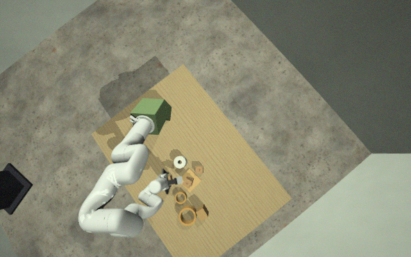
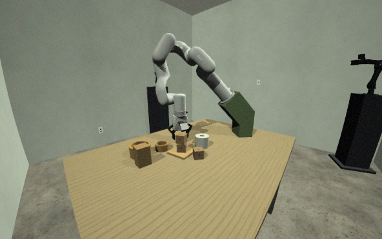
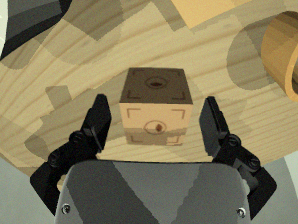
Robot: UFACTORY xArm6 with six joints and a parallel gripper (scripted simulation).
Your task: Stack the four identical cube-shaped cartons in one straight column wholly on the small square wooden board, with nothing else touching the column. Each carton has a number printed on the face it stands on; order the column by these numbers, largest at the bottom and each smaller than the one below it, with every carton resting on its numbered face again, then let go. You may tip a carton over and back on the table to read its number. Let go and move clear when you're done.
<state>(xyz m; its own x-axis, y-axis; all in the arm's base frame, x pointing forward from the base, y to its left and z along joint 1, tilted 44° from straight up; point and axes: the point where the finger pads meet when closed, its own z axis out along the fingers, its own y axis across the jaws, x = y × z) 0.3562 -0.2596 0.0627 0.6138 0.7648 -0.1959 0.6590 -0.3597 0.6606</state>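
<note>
Two brown cartons stand stacked on the small wooden board (image 2: 180, 154): the top carton (image 2: 181, 137) rests on the lower carton (image 2: 181, 148). The board also shows in the overhead view (image 1: 191, 180). A third carton (image 2: 198, 153) stands on the table just right of the board and shows in the overhead view (image 1: 198, 169). A fourth like carton stands on the table behind the board. My gripper (image 2: 180, 130) is open and points straight down. Its fingers stand on either side of the fourth carton, apart from it in the wrist view, with the gripper (image 3: 156, 123) empty.
A white roll (image 2: 202, 141) stands behind the board. A small wooden ring (image 2: 161, 146), a larger ring (image 2: 137, 147) and a taller brown box (image 2: 142, 155) stand to the left. The green base block (image 2: 240, 113) is at the far right.
</note>
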